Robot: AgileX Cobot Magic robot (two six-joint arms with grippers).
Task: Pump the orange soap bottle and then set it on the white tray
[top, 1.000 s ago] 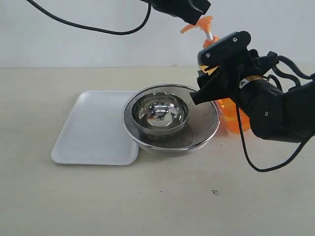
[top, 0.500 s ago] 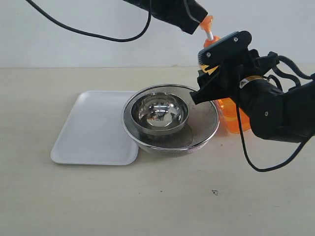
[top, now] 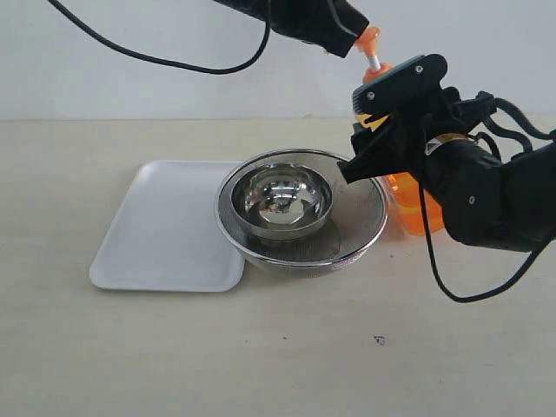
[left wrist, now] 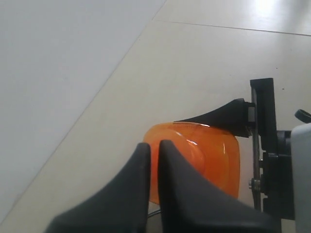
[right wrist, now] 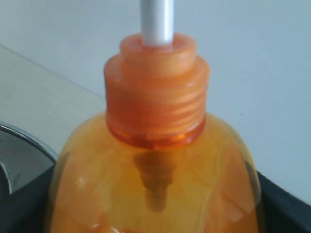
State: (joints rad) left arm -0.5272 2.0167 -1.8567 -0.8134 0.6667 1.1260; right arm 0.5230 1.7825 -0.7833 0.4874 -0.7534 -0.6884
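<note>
The orange soap bottle (top: 407,207) stands upright on the tabletop (top: 347,365) just beside the mesh strainer (top: 369,221), which holds a steel bowl (top: 282,200) and sits between the bottle and the white tray (top: 165,226). The right tool (top: 380,148) is clamped around the bottle's body, its black fingers on either side below the neck. The left tool (left wrist: 154,155) sits at the orange pump head with its fingers pressed together, nothing showing between them.

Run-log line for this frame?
phase: pump | left gripper: shut at pump head | right gripper: holding orange soap bottle | white tray: no bottle
</note>
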